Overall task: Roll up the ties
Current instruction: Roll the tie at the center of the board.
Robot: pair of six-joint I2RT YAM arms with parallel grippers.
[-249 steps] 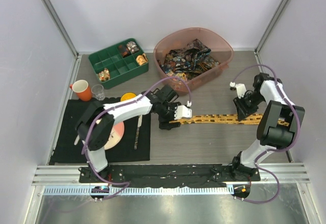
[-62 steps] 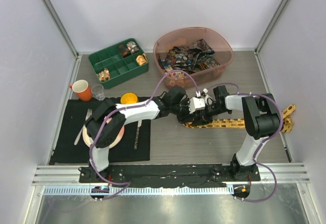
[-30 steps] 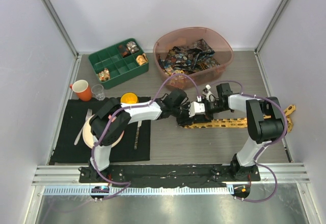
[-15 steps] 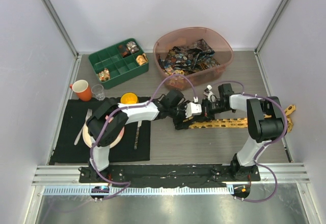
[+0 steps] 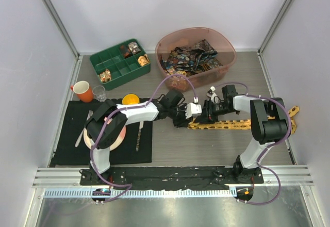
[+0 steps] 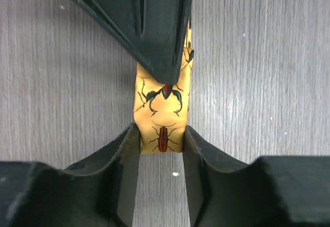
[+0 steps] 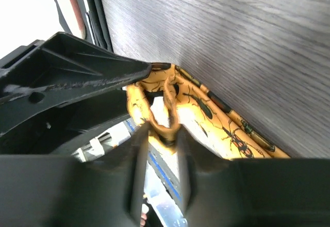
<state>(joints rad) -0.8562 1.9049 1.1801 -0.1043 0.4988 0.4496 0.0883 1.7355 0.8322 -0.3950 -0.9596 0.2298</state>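
A yellow-orange tie (image 5: 242, 124) with beetle prints lies along the table, its far end by the right wall. Its left end is folded into a small roll. My left gripper (image 5: 188, 122) is shut on that rolled end (image 6: 161, 129), with a finger (image 6: 126, 155) pressed against each side. My right gripper (image 5: 202, 117) meets it from the opposite side and is shut on a loop of the same tie (image 7: 166, 118); its dark fingers (image 6: 154, 31) show in the left wrist view. Dark many-coloured ties (image 5: 188, 57) lie heaped in a pink basin (image 5: 227, 44).
A green compartment tray (image 5: 119, 63) with trinkets stands at the back left. An orange mug (image 5: 81, 90), a glass (image 5: 99, 93) and a yellow bowl (image 5: 130, 99) stand by a black mat (image 5: 67, 152) with a plate (image 5: 117, 134), fork (image 5: 84, 130) and knife (image 5: 139, 136).
My right gripper left the tie's right part and came to its left end beside the left gripper. The left end has been folded into a small roll; both grippers now hold it.
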